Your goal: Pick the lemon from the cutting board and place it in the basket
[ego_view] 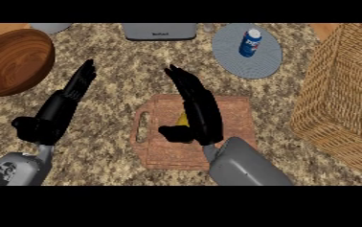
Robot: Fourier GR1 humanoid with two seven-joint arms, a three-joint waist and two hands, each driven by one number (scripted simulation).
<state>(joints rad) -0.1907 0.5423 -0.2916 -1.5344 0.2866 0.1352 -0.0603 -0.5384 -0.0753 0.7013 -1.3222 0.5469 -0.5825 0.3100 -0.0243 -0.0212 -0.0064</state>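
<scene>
The speckled granite counter [106, 164] fills the view. At the right edge stands the wicker basket [332, 96], with woven walls, well apart from the cutting board. At the far left lies a round wooden bowl [21, 61], cut by the view's left edge. The cutting board [233, 113], reddish-brown with a handle slot on its left side, lies at the near centre. The right hand [197, 111] is over the board, its fingers extended toward the far side and its thumb bent inward at the near left; fingers and thumb bracket the lemon without visibly closing on it. The left hand [60, 108] rests at the left above the counter, fingers straight and pointing far, holding nothing. A grey round plate [265, 61] lies at the far right of centre and bears a blue and white can [249, 42]. A grey appliance [159, 31] sits at the far centre edge. The lemon [182, 119], seen only as a small yellow patch, lies on the board, mostly hidden under the right hand
</scene>
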